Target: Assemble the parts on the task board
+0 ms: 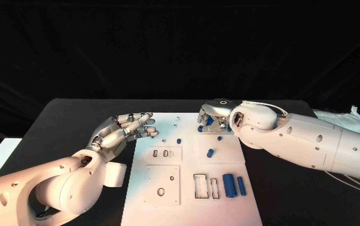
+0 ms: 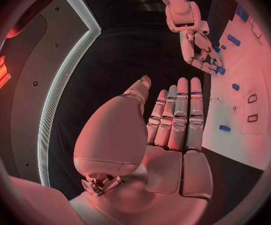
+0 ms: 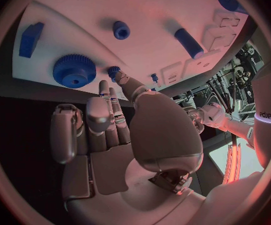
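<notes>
From the head camera I am seeing my left hand (image 1: 124, 129) hovering flat with fingers apart and holding nothing at the left edge of the white task board (image 1: 191, 195), while my right hand (image 1: 212, 118) is reaching down at the board's far edge among small blue parts (image 1: 210, 153); two blue cylinders (image 1: 233, 185) are lying near the board's front. My left wrist camera is showing its hand (image 2: 167, 135) stretched flat and empty beside the board (image 2: 260, 75). My right wrist camera is showing two of its fingers (image 3: 113, 115) curled in and the others extended and empty, tips just beside a small blue gear (image 3: 113, 72) and near a large blue gear (image 3: 74, 70).
</notes>
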